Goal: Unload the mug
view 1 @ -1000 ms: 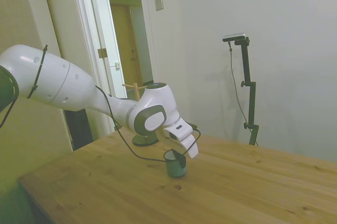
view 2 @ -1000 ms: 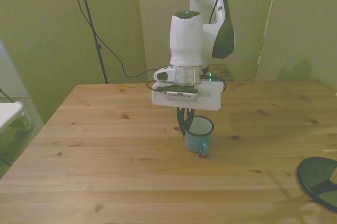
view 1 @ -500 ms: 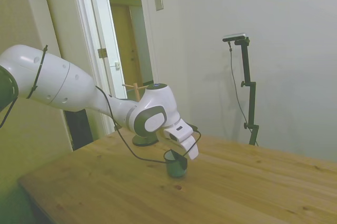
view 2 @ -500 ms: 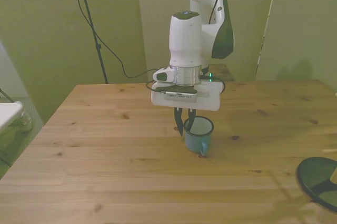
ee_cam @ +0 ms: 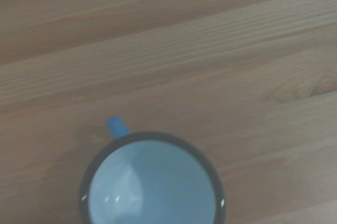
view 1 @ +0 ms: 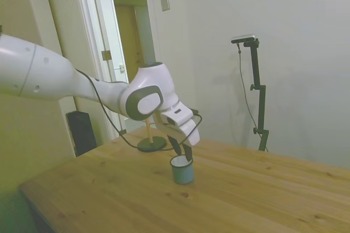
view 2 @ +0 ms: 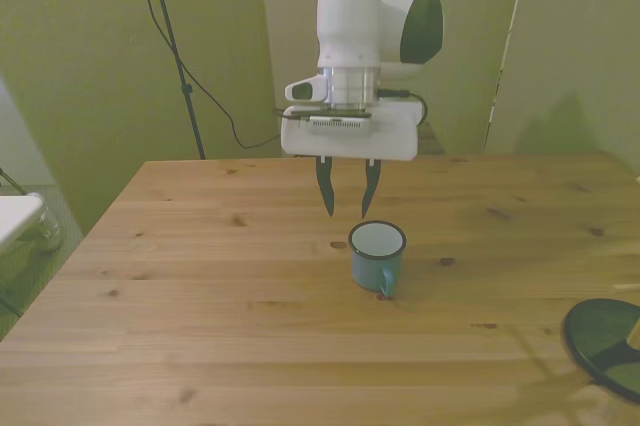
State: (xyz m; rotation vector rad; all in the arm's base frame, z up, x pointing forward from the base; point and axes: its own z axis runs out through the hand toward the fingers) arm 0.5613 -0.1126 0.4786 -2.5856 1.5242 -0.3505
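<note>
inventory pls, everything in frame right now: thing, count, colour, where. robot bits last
mug: 1, light blue with white inside and dark rim, upright on the table near its middle, handle toward the camera in the front view, empty.
table: 1, light wood planks, carries the mug.
stand with round base: 1, dark base with a thin wooden post, on the table behind the arm in the side view, at the table edge on the front view's right, partly cut off.
door: 1, open, white frame, back wall in the side view.
gripper: 1, dark fingers on a white hand, open, above the mug and clear of it.
</note>
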